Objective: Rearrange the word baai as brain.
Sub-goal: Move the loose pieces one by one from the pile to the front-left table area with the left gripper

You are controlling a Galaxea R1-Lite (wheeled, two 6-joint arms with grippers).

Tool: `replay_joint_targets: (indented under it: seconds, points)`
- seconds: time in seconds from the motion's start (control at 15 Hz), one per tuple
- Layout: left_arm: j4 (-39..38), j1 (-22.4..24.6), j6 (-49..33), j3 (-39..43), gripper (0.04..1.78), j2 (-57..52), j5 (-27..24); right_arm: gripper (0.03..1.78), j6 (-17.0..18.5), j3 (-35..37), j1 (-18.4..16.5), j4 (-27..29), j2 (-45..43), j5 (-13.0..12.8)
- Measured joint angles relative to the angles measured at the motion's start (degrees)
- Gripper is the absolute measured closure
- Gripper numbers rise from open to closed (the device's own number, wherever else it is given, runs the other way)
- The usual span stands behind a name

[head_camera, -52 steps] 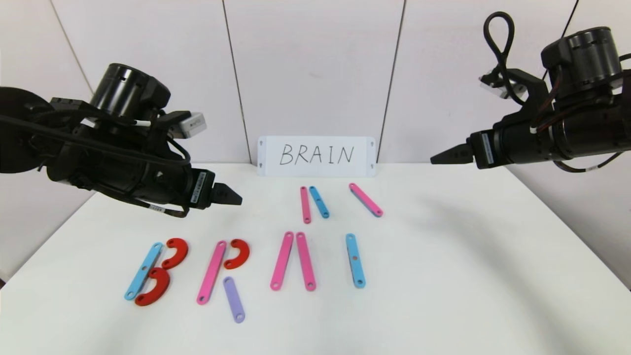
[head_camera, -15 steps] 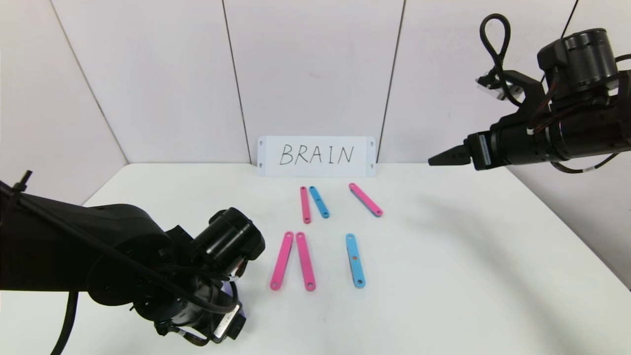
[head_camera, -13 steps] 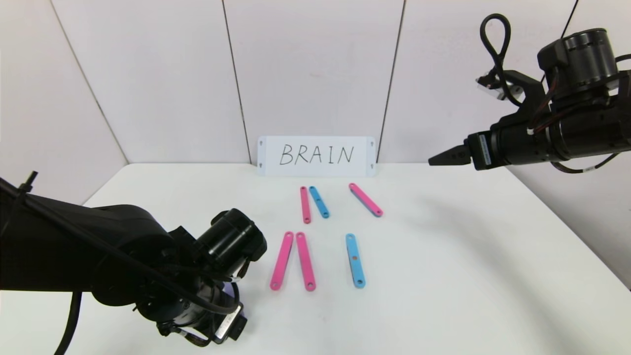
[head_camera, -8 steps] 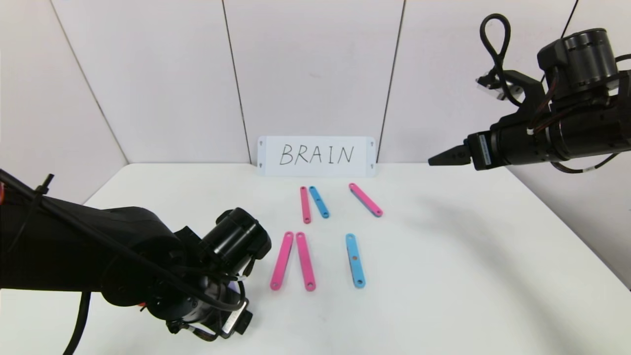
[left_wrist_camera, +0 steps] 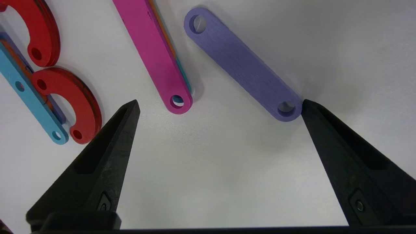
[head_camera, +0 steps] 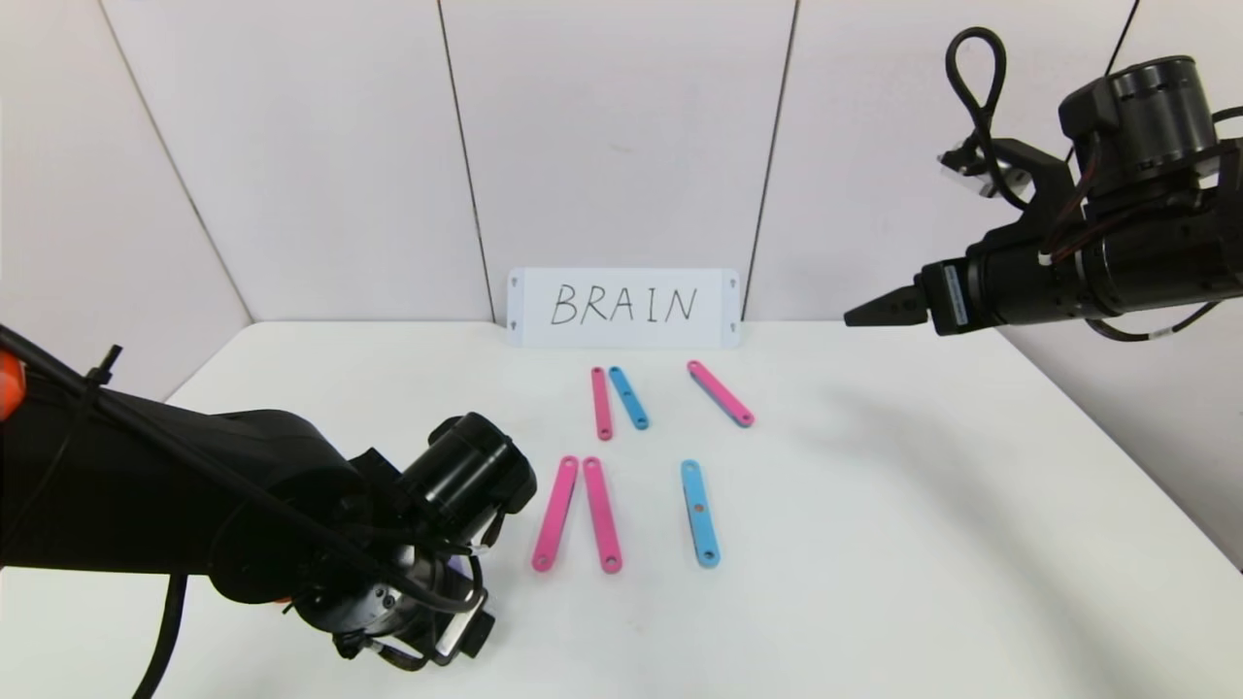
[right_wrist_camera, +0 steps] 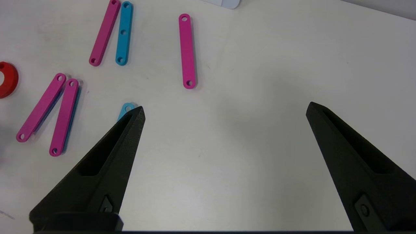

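Left gripper [left_wrist_camera: 217,107] low near the table's front-left corner, fingers spread wide, one fingertip [left_wrist_camera: 307,105] touching the end of the purple strip [left_wrist_camera: 242,65]. Likely nudging that leg toward the pink strip [left_wrist_camera: 152,52]: better pushed slowly, square to the end. Red curves [left_wrist_camera: 70,100] close beside; open table [head_camera: 923,544] rightward. Right gripper [right_wrist_camera: 224,113] parked high by the back-right corner, spread.

Pink, blue, purple strips [left_wrist_camera: 242,65] and red curves [left_wrist_camera: 68,104] lie flat
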Motion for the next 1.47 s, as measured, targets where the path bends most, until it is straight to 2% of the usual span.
replay_joint_targets:
  seconds: [1.0,1.2,1.47]
  points:
    - [0.0,2.1,0.6,-2.7,0.09,-1.3,-0.1,0.07,0.0,0.0,0.0,0.0,0.1,0.0]
    - [-0.1,5.6,2.7,-5.0,0.09,-4.5,-4.9,0.07,0.0,0.0,0.1,-0.1,0.1,0.0]
    - [-0.8,13.3,10.4,-9.8,0.09,-9.4,-17.0,0.07,0.1,0.4,1.1,-0.2,0.2,0.0]
